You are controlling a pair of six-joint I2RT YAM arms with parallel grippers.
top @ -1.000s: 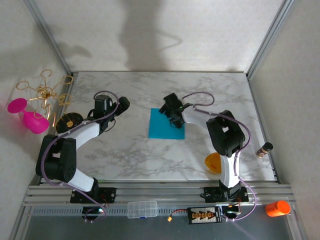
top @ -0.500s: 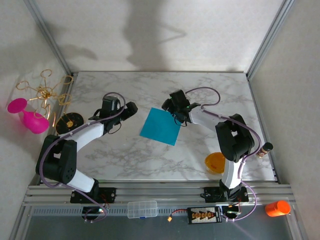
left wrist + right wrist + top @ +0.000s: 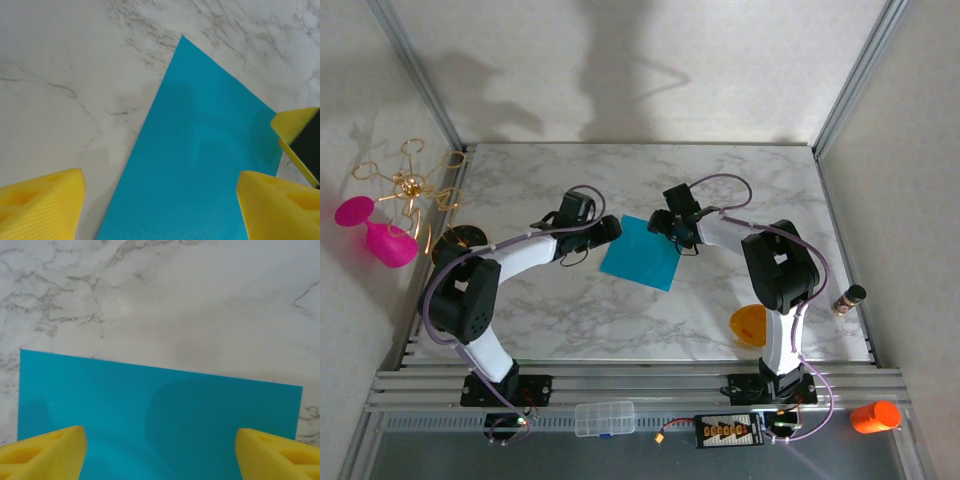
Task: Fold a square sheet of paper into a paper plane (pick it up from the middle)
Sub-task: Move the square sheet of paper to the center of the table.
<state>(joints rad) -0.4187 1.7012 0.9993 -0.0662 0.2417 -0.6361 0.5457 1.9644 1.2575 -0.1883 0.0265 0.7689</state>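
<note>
Top external: the square sheet of paper point(image 3: 641, 253) lies flat on the worktop point(image 3: 570, 320). The left claw point(image 3: 610, 232) is at the sheet's left edge and the right claw point(image 3: 672, 228) at its far right corner. Left wrist: the claw stands wide, straddling the sheet. Right wrist: the claw stands wide over the sheet's edge, gripping nothing.

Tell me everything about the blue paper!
The paper is a thin teal-blue square, plain and smooth, with no folds or creases showing. It lies flat on the marble table, near the middle, turned a bit so its edges run slantwise. The left claw is by its left side and the right claw by its right side, both open. Whether they touch it, I cannot tell.
</note>
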